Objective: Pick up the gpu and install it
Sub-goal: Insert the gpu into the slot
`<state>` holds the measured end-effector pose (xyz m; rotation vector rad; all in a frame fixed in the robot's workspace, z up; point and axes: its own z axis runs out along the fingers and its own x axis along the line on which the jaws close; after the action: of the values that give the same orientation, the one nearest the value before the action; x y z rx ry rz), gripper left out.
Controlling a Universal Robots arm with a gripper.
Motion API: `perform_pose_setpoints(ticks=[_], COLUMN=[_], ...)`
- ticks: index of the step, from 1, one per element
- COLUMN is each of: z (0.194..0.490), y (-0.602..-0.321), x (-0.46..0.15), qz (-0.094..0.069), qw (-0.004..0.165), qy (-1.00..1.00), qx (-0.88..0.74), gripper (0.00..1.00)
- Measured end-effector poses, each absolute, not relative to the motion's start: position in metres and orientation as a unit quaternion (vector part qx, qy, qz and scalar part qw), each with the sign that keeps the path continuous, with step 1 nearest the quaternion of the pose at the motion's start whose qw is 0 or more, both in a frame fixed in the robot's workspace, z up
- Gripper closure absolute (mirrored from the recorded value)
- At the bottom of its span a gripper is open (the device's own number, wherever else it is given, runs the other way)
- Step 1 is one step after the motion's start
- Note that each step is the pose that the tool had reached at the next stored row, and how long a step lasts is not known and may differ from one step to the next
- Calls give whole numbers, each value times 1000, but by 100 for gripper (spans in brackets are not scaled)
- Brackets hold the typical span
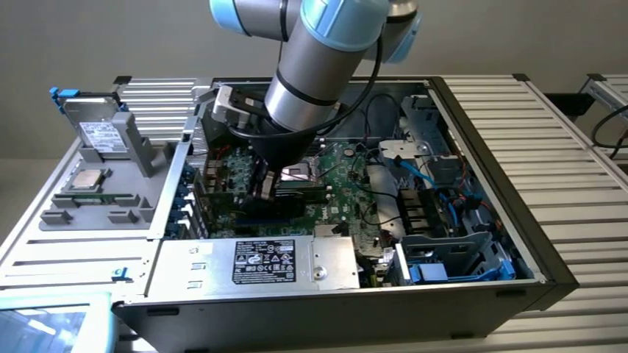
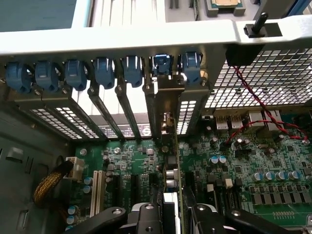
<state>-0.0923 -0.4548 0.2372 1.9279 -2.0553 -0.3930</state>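
Inside the open computer case [image 1: 549, 279], I see my gripper [image 2: 171, 210] partly closed on the gpu [image 2: 169, 161], its two fingers [image 2: 207, 214] pressing either face of the card held on edge. The gpu stands upright over the green motherboard [image 2: 253, 165], its metal bracket [image 2: 168, 95] lined up with the row of blue slot clips [image 2: 105, 70] at the case's rear wall.
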Motion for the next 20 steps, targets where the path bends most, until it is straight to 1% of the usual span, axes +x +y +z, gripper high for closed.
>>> perform_pose_setpoints(ticks=[20], z=[230], y=[-455], x=[-92], qz=[-136], qw=[149], qy=[-713], qx=[672], gripper=[72])
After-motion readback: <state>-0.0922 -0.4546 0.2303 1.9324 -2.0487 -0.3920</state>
